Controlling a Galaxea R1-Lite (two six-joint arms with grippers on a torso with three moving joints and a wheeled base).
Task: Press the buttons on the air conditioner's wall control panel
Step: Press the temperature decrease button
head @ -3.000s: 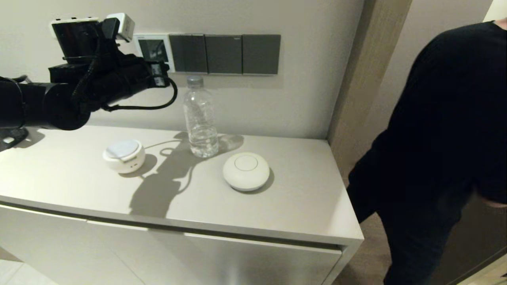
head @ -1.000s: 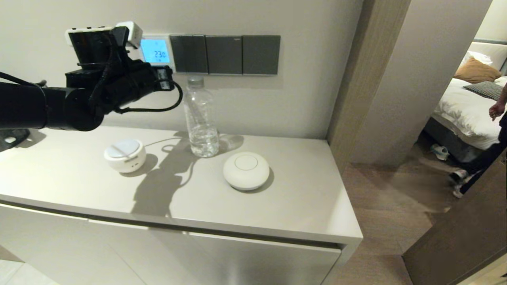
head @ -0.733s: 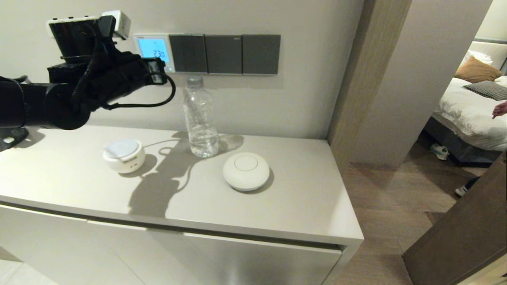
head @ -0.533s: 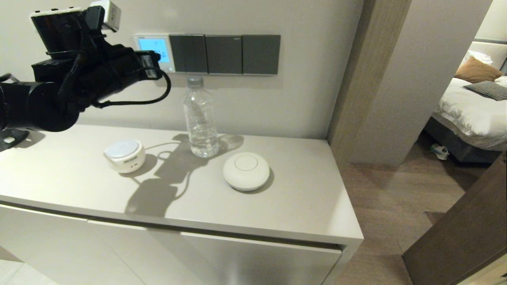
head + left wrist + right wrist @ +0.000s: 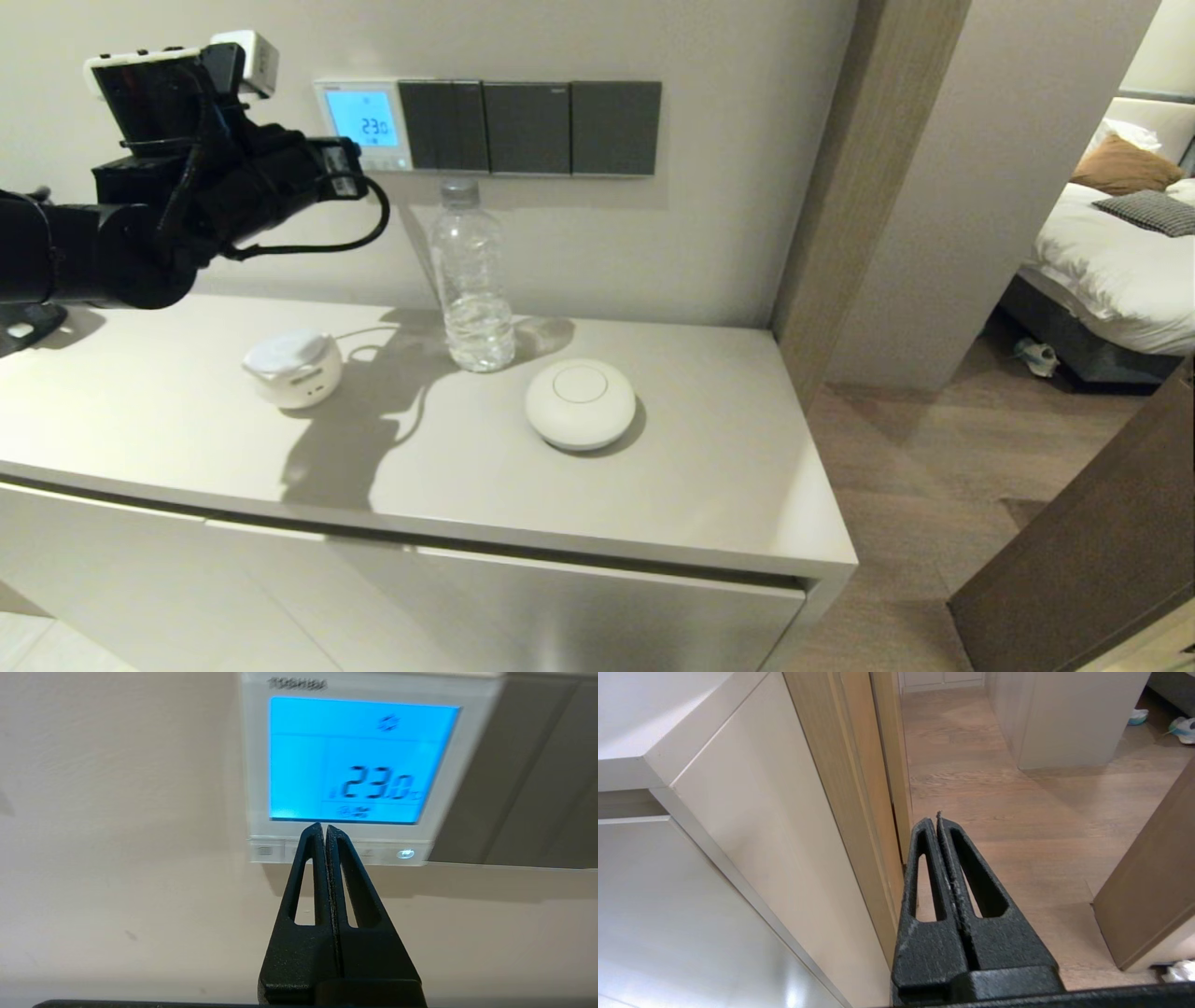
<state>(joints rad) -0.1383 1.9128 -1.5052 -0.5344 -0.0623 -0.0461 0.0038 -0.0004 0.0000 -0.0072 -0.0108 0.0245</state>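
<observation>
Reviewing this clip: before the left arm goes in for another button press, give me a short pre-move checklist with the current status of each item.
1. Air conditioner's wall control panel powered: ok, screen lit blue, reading 23.0.
2. Left end effector shut to a single poking tip: ok.
3. Tip lined up with the buttons: ok in the left wrist view, it covers part of the row.
4. Tip touching a button: cannot tell.
5. Water bottle clear of the arm: ok, it stands below the dark switch plates.
6. Right end effector parked: ok, shut, low beside the cabinet.
</observation>
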